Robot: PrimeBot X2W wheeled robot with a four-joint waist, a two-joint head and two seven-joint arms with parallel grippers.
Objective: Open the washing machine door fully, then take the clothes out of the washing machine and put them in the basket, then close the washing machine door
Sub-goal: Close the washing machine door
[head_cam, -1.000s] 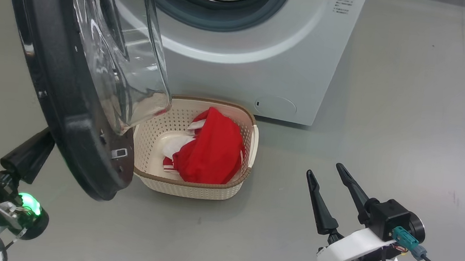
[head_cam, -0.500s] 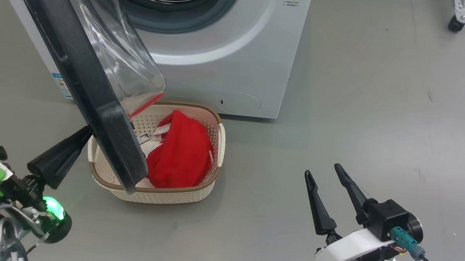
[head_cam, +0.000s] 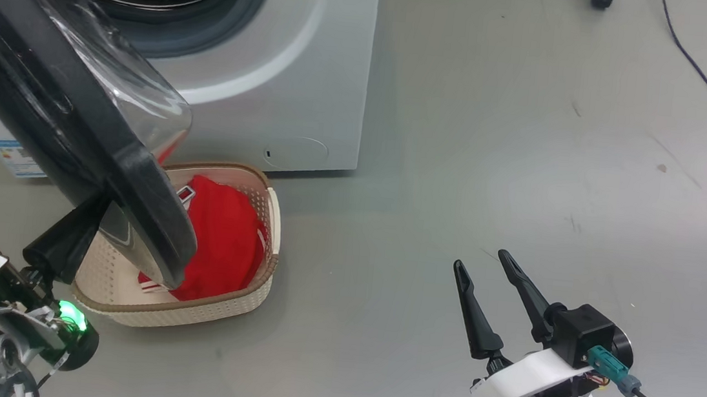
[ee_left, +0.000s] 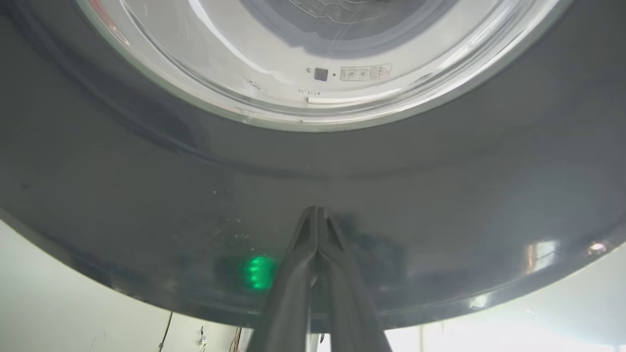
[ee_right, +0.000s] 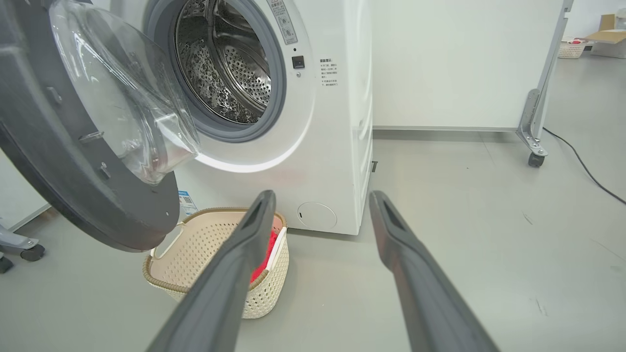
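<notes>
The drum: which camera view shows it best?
The right wrist view looks into the drum through its open mouth. The head view crops it at the top edge. The left wrist view faces the door.

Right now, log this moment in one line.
washing machine door: half open | left end effector: shut, tips against door | right end effector: open, empty | clothes: in basket

Head view: the camera turns, so the washing machine [head_cam: 315,58] sits further left.
Door: the washing machine door [head_cam: 72,152] swings toward the mouth, and its lower rim now overlaps the basket [head_cam: 240,294] and part of the clothes [head_cam: 226,244].
Left gripper [ee_left: 317,215]: follows the door, with its pinched tips on the outer face.
</notes>
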